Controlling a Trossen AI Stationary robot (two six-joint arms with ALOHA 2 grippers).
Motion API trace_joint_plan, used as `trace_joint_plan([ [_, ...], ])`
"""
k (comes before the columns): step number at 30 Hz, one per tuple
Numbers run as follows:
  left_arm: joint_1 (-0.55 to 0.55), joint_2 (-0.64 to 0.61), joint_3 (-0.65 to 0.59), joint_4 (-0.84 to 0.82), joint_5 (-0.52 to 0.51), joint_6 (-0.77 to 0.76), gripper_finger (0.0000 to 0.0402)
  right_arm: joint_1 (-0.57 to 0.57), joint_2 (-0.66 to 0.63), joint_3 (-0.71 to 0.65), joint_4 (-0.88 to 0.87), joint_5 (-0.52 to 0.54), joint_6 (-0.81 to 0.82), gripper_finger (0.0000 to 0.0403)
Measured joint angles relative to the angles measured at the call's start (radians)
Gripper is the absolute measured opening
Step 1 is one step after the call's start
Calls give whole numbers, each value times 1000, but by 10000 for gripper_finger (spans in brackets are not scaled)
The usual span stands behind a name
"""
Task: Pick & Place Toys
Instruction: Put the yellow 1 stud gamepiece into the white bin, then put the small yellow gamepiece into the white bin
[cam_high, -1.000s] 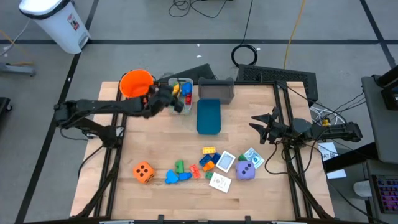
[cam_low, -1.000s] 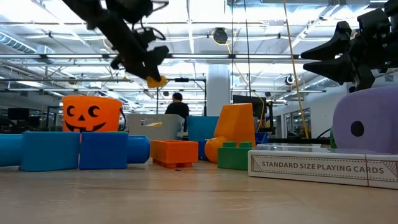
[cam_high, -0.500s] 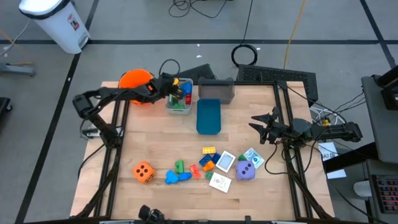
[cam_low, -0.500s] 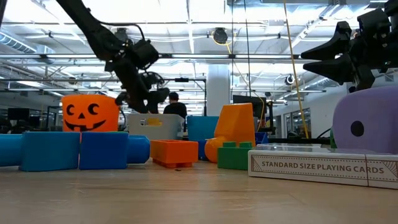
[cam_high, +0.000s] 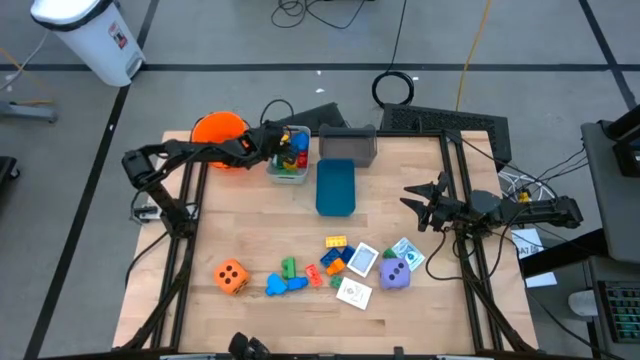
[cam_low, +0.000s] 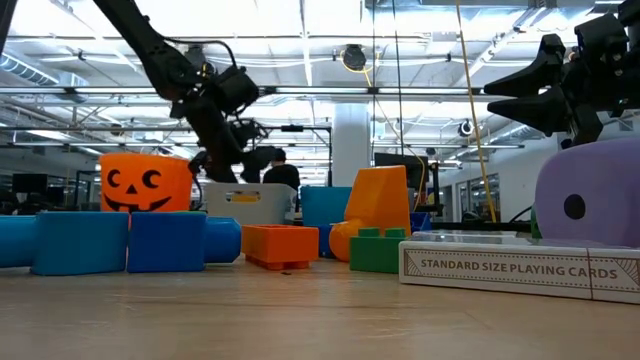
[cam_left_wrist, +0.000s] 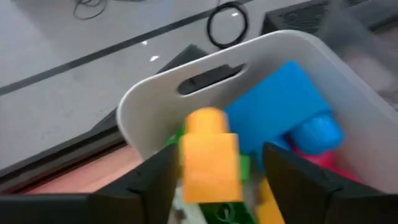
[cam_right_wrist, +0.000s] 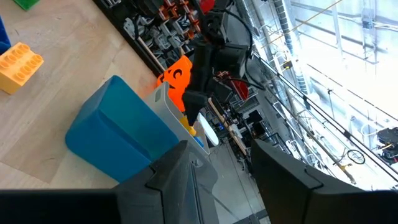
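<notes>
My left gripper (cam_high: 272, 141) is open over the left side of a white bin (cam_high: 288, 170) at the far left, beside the pumpkin bucket. In the left wrist view a yellow block (cam_left_wrist: 210, 158) shows in the gap between my fingers, over the blocks in the bin (cam_left_wrist: 205, 62), among them a blue one (cam_left_wrist: 283, 115). My right gripper (cam_high: 412, 196) is open and empty above the table's right side. On the near half lie an orange die (cam_high: 231, 276), a purple die (cam_high: 396, 273), picture cards (cam_high: 362, 259) and small blocks (cam_high: 336, 243).
An orange pumpkin bucket (cam_high: 218, 133) stands at the far left corner. A blue bin (cam_high: 335, 187) and a grey bin (cam_high: 347, 145) stand at the far middle. A box of playing cards (cam_low: 520, 268) lies close to the low camera. A person (cam_low: 285, 172) stands in the room behind.
My left gripper has gone down over the white bin. In the low view the yellow block showed at its fingertips a second ago and does not show there now.
</notes>
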Motion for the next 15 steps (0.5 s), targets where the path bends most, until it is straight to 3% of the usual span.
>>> trace_joint_plan([
  [7,-39,-103,0,20,-18,110,290,0,0,0,0,0,0,169],
  [15,-164,-336,1,-78,191,58,294,0,0,0,1,0,0,169],
])
